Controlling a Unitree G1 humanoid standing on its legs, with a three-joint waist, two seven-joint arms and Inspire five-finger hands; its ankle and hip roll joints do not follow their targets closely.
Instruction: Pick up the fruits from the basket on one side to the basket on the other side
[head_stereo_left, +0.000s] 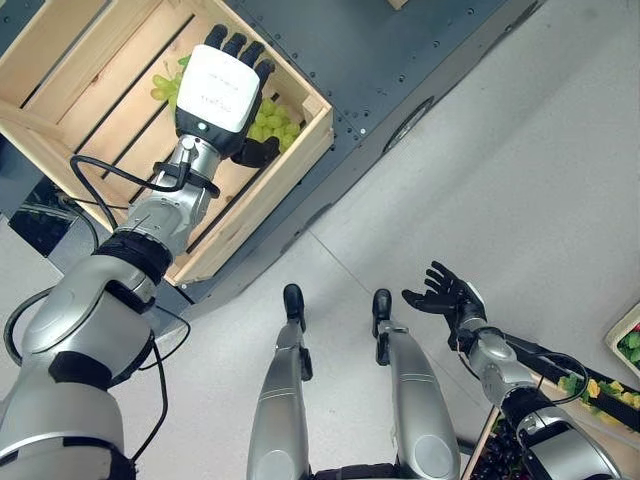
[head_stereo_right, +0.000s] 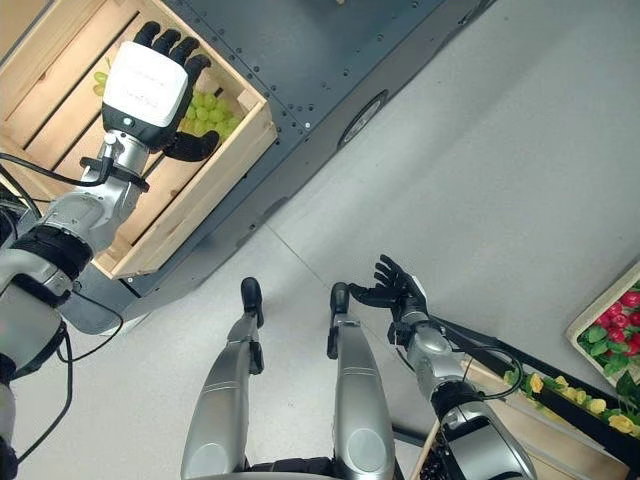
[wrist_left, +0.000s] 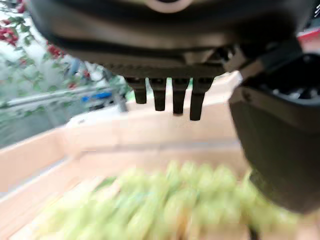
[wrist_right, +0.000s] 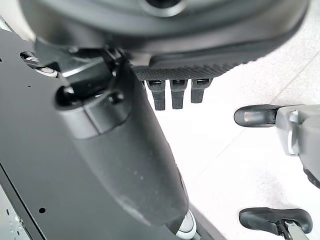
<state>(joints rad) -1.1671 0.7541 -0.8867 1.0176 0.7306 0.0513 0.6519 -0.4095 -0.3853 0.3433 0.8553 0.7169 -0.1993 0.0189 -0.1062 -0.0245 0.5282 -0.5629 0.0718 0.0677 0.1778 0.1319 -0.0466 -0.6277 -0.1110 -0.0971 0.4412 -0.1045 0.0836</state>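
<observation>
Grey floor (head_stereo_left: 520, 180); wooden crate (head_stereo_left: 90, 90) holds grapes (head_stereo_left: 272, 122).

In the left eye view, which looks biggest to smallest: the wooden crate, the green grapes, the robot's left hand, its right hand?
1. Wooden crate
2. Left hand, though nearer the camera
3. Right hand
4. Green grapes, partly hidden under the left hand, so unsure

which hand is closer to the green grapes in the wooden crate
Left. The left hand hovers open right over the green grapes in the wooden crate. The right hand hangs open over the floor, far off.
</observation>
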